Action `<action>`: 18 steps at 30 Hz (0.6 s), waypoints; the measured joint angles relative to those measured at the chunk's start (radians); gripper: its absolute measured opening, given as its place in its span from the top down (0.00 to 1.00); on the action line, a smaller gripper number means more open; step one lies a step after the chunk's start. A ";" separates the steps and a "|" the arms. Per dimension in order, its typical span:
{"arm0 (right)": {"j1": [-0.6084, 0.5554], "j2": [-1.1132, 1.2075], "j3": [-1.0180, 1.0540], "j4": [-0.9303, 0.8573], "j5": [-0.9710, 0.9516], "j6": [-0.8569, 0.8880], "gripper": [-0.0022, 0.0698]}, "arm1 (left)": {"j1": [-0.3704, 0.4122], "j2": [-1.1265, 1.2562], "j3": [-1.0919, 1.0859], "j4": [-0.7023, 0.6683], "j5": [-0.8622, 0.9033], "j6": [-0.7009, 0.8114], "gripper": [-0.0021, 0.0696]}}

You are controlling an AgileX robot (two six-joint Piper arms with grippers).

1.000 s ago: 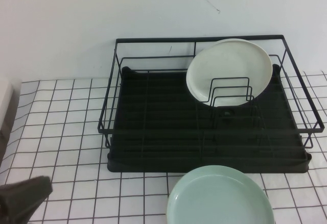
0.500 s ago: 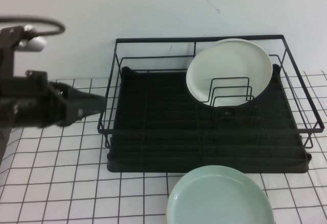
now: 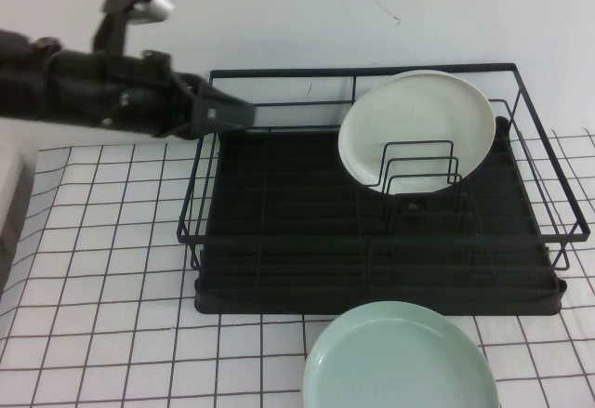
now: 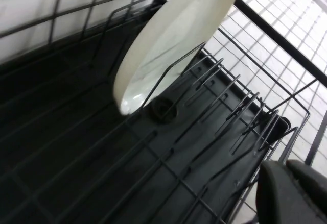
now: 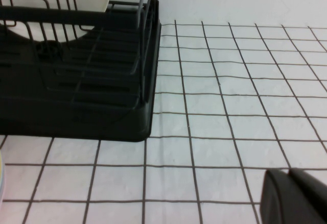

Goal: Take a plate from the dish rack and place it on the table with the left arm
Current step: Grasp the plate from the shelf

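You're dealing with a glossy, rigid plate [image 3: 418,129], so I'd guess slick and chippy; go for the upper rim, clear of the wire loops. It stands tilted on edge in the back right of the dish rack [image 3: 279,241]. Your left gripper [image 3: 232,112] hovers over the rack's back left corner, well apart from the plate, fingers looking pressed together. The right gripper [image 5: 296,196] sits low over the desk [image 5: 230,106]; it's shut and empty.

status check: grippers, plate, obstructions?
Left gripper above dish rack's left-rear corner, holding nothing. Right gripper low over table. White plate upright in loops. Nothing between.
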 joint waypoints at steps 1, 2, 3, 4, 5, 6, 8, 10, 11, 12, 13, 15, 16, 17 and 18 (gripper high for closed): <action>0.000 0.000 0.000 0.000 0.000 0.000 0.97 | -0.020 0.031 -0.038 0.009 0.002 0.001 0.98; 0.000 0.000 0.000 0.000 0.000 0.000 0.97 | -0.040 0.055 -0.068 0.022 0.005 0.005 0.97; 0.000 0.000 0.000 0.000 0.000 0.000 0.97 | -0.057 0.079 -0.107 0.036 0.009 0.013 0.97; 0.000 0.000 0.000 0.000 0.000 0.000 0.97 | -0.080 0.114 -0.147 0.053 0.011 0.023 0.97; 0.000 0.000 0.000 0.000 0.000 0.000 0.97 | -0.093 0.136 -0.187 0.062 0.015 0.030 0.97; 0.000 0.000 0.000 0.000 0.000 0.000 0.97 | -0.107 0.163 -0.228 0.068 0.018 0.040 0.94; 0.000 0.000 0.000 0.000 0.000 0.000 0.97 | -0.124 0.217 -0.302 0.075 0.020 0.047 0.87; 0.000 0.000 0.000 0.000 0.000 0.000 0.97 | -0.140 0.272 -0.383 0.078 0.028 0.055 0.71; 0.000 0.000 0.000 0.000 0.000 0.000 0.97 | -0.141 0.293 -0.414 0.078 0.035 0.060 0.62; 0.000 0.000 0.000 0.000 0.000 0.000 0.97 | -0.142 0.320 -0.449 0.076 0.044 0.062 0.54; 0.000 0.000 0.000 0.000 0.000 0.000 0.97 | -0.142 0.346 -0.482 0.074 0.049 0.064 0.46; 0.000 0.000 0.000 0.000 0.000 0.000 0.97 | -0.142 0.390 -0.538 0.073 0.055 0.065 0.38; 0.000 0.000 0.000 0.000 0.000 0.000 0.97 | -0.142 0.413 -0.561 0.072 0.055 0.067 0.36; 0.000 0.000 0.000 0.000 0.000 0.000 0.97 | -0.144 0.430 -0.578 0.072 0.057 0.071 0.35; 0.000 0.000 0.000 0.000 0.000 0.000 0.97 | -0.147 0.449 -0.598 0.070 0.057 0.073 0.35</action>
